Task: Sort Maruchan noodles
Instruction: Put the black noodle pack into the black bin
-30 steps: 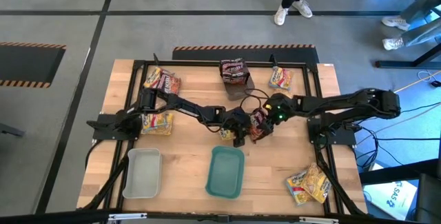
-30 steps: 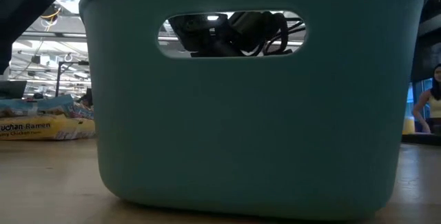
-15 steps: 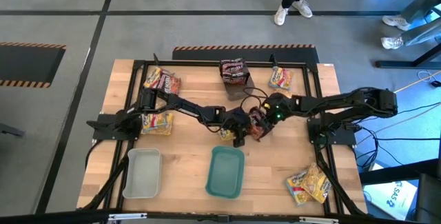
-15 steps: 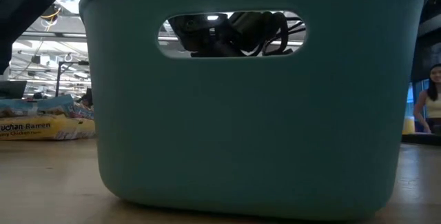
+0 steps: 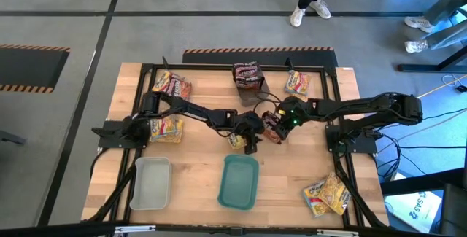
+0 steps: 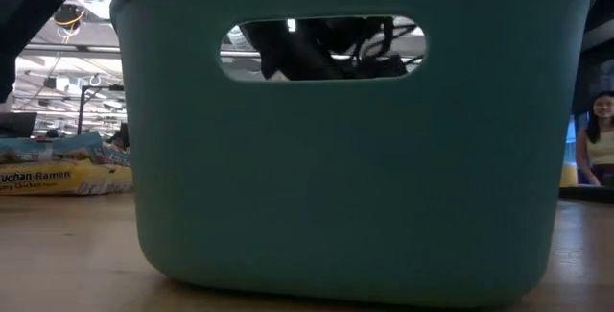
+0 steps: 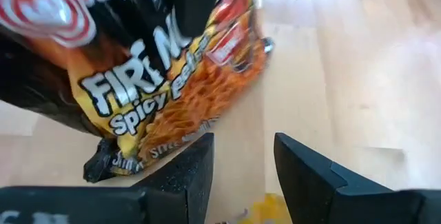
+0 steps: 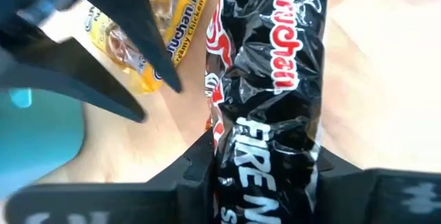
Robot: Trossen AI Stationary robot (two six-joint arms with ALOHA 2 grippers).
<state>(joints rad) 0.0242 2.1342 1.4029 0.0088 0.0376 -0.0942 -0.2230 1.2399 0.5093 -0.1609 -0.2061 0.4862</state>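
Since a second ago the right gripper (image 5: 275, 127) has drawn its dark fingers in onto the black crinkly "Fire" Maruchan packet (image 8: 272, 107) and carried it slightly up the table toward the far edge, while the left gripper (image 5: 248, 141) sits a little farther from the packet. Nearest the front edge stand the teal plastic bin (image 5: 239, 182) and the translucent white tray (image 5: 151, 183); the high view shows nothing in either, and the low view is almost filled by the teal bin's wall, with dark arm parts seen through its handle slot. Only the right wrist view shows the clamp on the black packet, with a yellow creamy-chicken packet (image 8: 162, 27) lying on the wood beyond. The left wrist view shows its own fingers (image 7: 189, 176) narrowly apart with nothing between them, the black packet just ahead. Farther back lie yellow and maroon packets at the left (image 5: 171, 86), a dark stack (image 5: 247, 75) and a yellow packet (image 5: 296, 82).
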